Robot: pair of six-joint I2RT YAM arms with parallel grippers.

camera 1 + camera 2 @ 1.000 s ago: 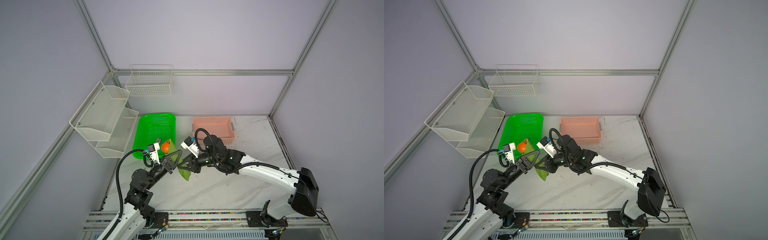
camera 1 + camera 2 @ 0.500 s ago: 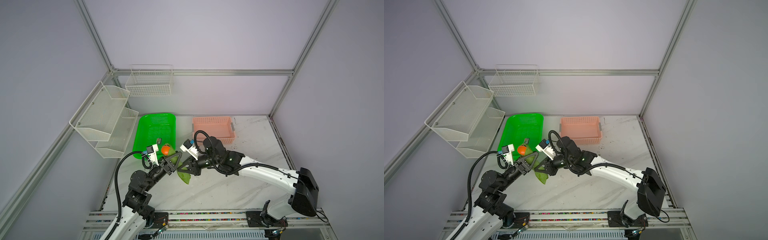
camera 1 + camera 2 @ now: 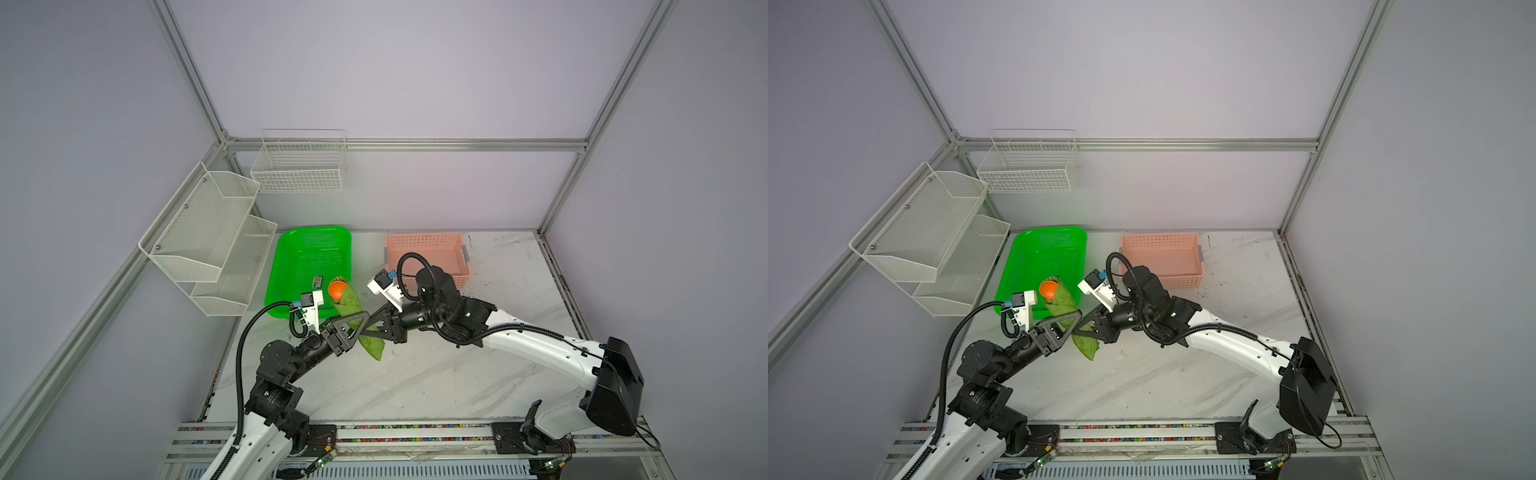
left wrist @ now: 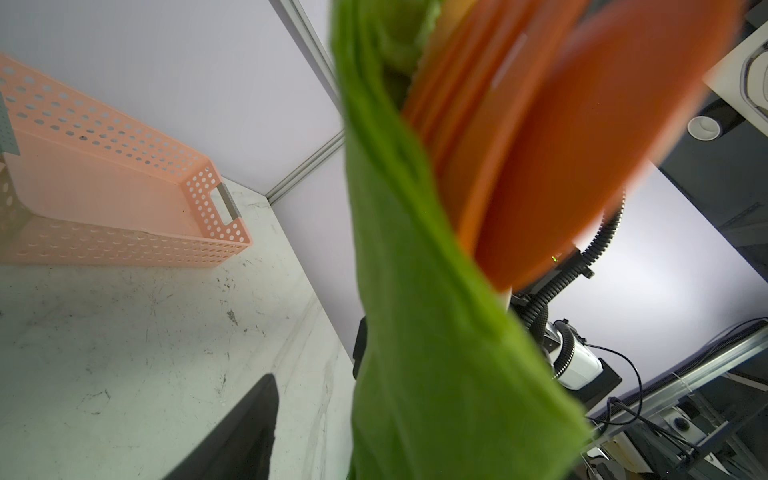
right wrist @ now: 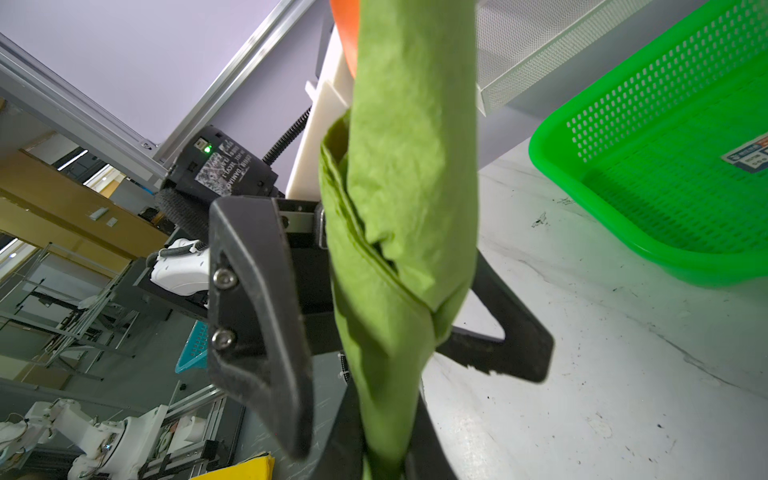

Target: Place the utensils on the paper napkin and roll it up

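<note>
Release: left gripper (image 3: pixel 359 326) jaws have spread apart around the rolled paper napkin (image 3: pixel 350 301), lifted off the bench (image 3: pixel 415 374) at centre-left of the frame, utensils (image 3: pixel 336 289) poking from its top. Right gripper (image 3: pixel 370 330) jaws alone pinch its lower part, so the roll looks finished.

1. And the left gripper (image 3: pixel 359 330) lets go! Its black jaws were pinched on the rolled olive-green paper napkin (image 3: pixel 351 305) a second ago. Now they stand wide apart with the roll between them, plain in the right wrist view.
2. The right gripper (image 3: pixel 371 328) has squeezed in a touch tighter, and it alone clamps the lower part of the roll.
3. The roll has drifted a shade toward the right arm's side in both top views. The round orange plastic spoon bowl (image 3: pixel 336 289) poking from its upper end has gone with it.
</note>
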